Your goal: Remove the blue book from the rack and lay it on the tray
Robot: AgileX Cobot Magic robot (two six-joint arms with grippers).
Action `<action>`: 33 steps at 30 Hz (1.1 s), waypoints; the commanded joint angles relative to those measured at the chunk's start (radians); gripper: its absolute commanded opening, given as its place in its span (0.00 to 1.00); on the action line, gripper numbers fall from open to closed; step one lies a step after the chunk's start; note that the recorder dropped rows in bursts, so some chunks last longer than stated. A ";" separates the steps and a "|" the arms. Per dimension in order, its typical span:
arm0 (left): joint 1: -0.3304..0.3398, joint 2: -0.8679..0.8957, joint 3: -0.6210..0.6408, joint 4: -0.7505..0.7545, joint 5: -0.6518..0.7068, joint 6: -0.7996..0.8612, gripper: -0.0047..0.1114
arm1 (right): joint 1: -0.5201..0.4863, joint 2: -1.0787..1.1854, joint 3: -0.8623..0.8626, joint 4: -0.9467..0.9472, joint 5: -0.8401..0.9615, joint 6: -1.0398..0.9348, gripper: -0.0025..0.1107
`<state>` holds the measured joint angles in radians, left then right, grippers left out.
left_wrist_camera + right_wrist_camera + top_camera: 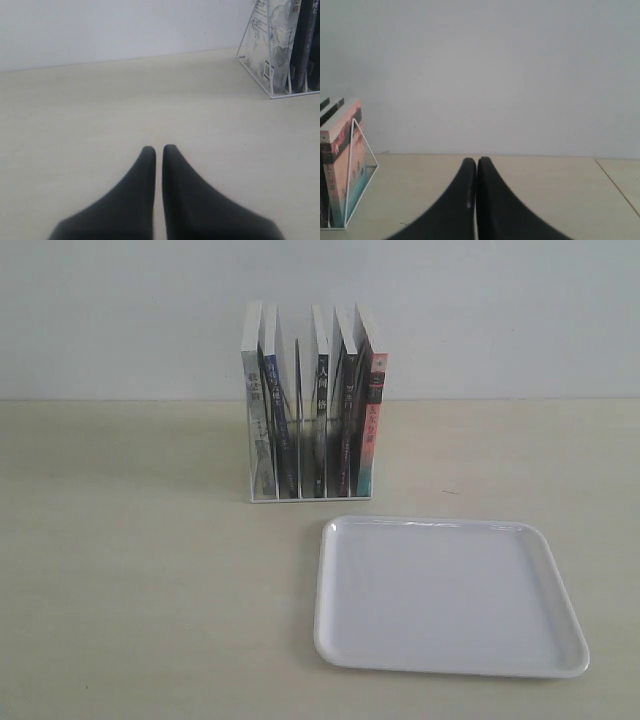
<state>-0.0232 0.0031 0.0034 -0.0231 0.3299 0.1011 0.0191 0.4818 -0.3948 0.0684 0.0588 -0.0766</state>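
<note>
A: Outside camera: the blue book [276, 410], a thin paperback, stands upright in the white wire rack [310, 498], second from its left end. The glossy, low-rimmed tray [450, 600] lies just before the rack.
B: Danger?
A: Close-packed neighbouring books [321, 410] may drag out, or the light rack tip.
B: Left wrist: left gripper [159, 150] clenched, empty, near the rack. Right wrist: right gripper [477, 161] likewise clenched on nothing, beside the rack's other end.

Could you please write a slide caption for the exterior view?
Upright books in a small white wire rack, the dark blue book second from left; a glossy white rectangular tray lies nearby.
</note>
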 commanded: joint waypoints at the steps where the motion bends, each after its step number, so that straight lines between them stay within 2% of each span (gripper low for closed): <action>1: 0.002 -0.003 -0.003 -0.002 -0.016 0.004 0.08 | 0.001 0.072 -0.009 0.002 -0.079 -0.007 0.02; 13: 0.002 -0.003 -0.003 -0.002 -0.016 0.004 0.08 | 0.001 0.089 -0.011 0.006 -0.089 0.046 0.02; 17: 0.002 -0.003 -0.003 -0.002 -0.016 0.004 0.08 | 0.001 0.147 -0.090 0.006 0.074 0.051 0.02; 21: 0.002 -0.003 -0.003 -0.002 -0.016 0.004 0.08 | 0.001 0.278 -0.265 0.020 0.258 0.043 0.02; 24: 0.002 -0.003 -0.003 -0.002 -0.016 0.004 0.08 | 0.001 0.391 -0.397 0.163 0.368 -0.056 0.02; 27: 0.002 -0.003 -0.003 -0.002 -0.016 0.004 0.08 | 0.003 0.524 -0.531 0.444 0.520 -0.364 0.02; 29: 0.002 -0.003 -0.003 -0.002 -0.016 0.004 0.08 | 0.003 0.597 -0.601 0.573 0.583 -0.502 0.02; 31: 0.002 -0.003 -0.003 -0.002 -0.016 0.004 0.08 | 0.003 0.666 -0.667 0.676 0.591 -0.528 0.02; 33: 0.002 -0.003 -0.003 -0.002 -0.016 0.004 0.08 | 0.005 0.730 -0.731 0.692 0.597 -0.528 0.02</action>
<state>-0.0232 0.0031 0.0034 -0.0231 0.3299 0.1011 0.0200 1.1477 -1.0513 0.6883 0.6361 -0.5505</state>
